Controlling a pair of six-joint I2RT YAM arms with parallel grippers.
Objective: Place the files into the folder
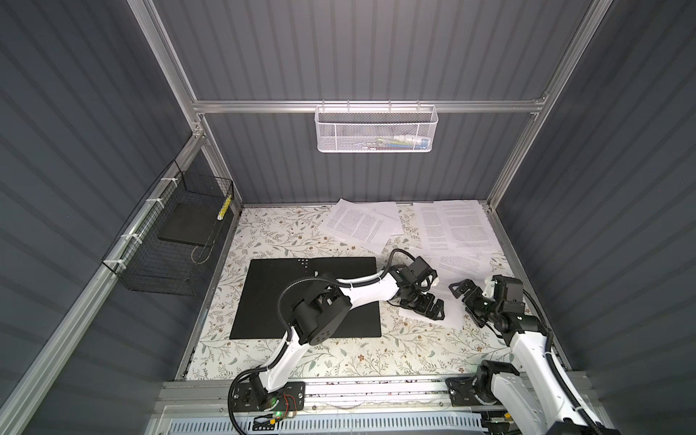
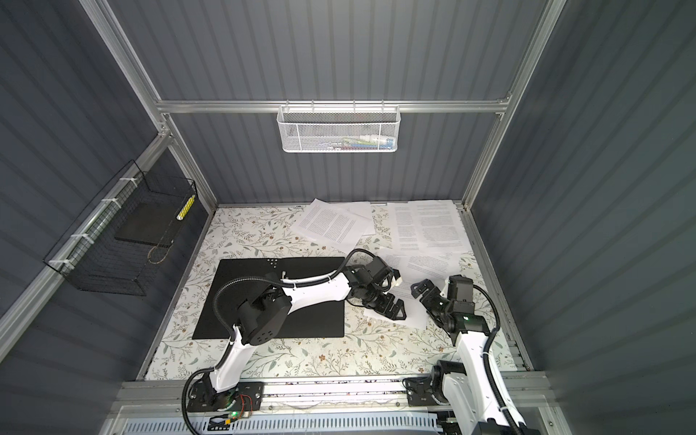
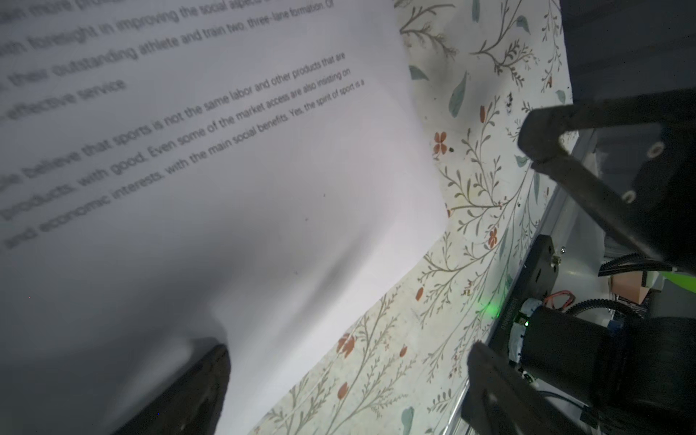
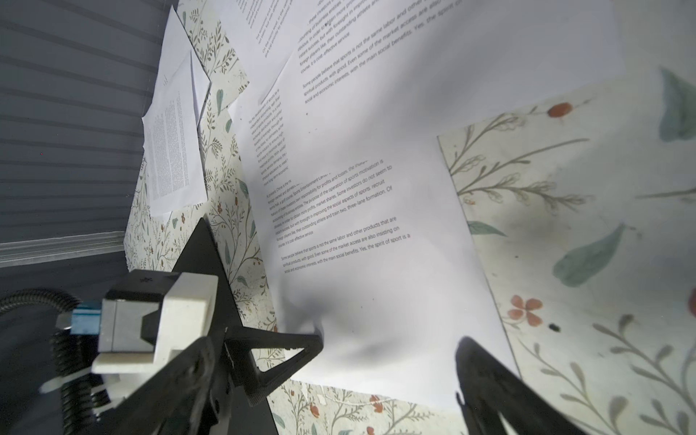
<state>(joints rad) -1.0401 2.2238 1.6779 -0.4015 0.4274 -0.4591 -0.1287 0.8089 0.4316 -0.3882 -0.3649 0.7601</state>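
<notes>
On the left of the table (image 1: 339,361) lies the folder (image 1: 260,297), flat and open, with the left arm reaching across it. Just past its right edge the left pincer (image 1: 425,307) hangs low over the nearest sheet (image 1: 452,314), jaws wide and holding nothing. One fingertip (image 3: 203,380) seems to touch the paper, which humps up beside it.

We judge the step in hand to be lifting this sheet. To do it well, we would use that hump: slip one finger under the raised paper and close gently, so that a single sheet comes up uncreased.

Further right, the right pincer (image 1: 465,303) faces the same sheet, also wide and empty; it could pin the paper while we pinch. The other sheets (image 1: 457,226) lie at the back, well apart from the folder, which already lies open.
</notes>
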